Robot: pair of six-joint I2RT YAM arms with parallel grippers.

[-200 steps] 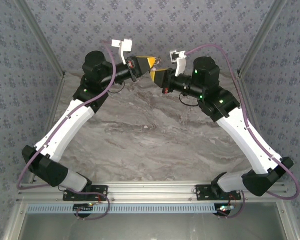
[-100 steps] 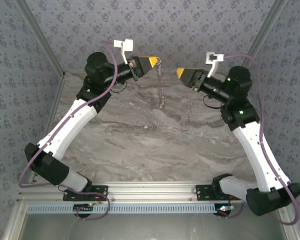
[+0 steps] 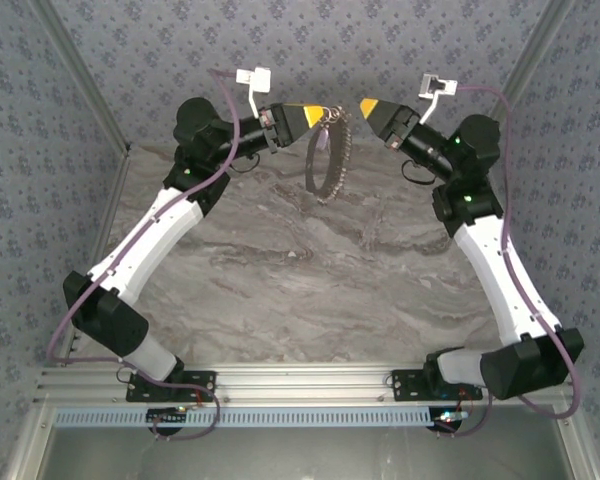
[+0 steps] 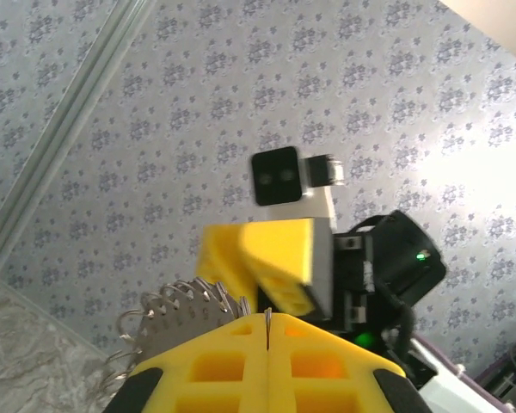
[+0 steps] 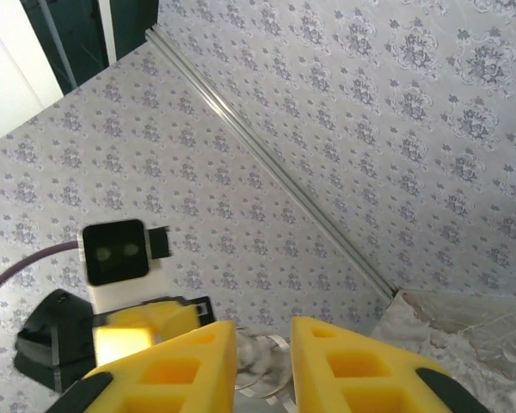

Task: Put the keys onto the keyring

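The left gripper [image 3: 315, 115] is raised over the far edge of the marble table [image 3: 280, 270]. Its 2 yellow fingers are pressed together on the top of the keyring [image 3: 338, 160]. The thin hoop hangs down from the fingertips, clear of the tabletop, with its fringe of small silvery pieces on the side facing the right arm. In the left wrist view the fingers [image 4: 215, 370] meet along a tight seam, and the ring's jagged silvery pieces [image 4: 176, 308] fan out just left of the tips. The right gripper [image 3: 365, 105] points at the left one from just beside the ring, apart from it. In the right wrist view its 2 fingers [image 5: 181, 370] stand slightly parted, and part of the ring [image 5: 256, 357] shows through the narrow gap, beyond the tips.
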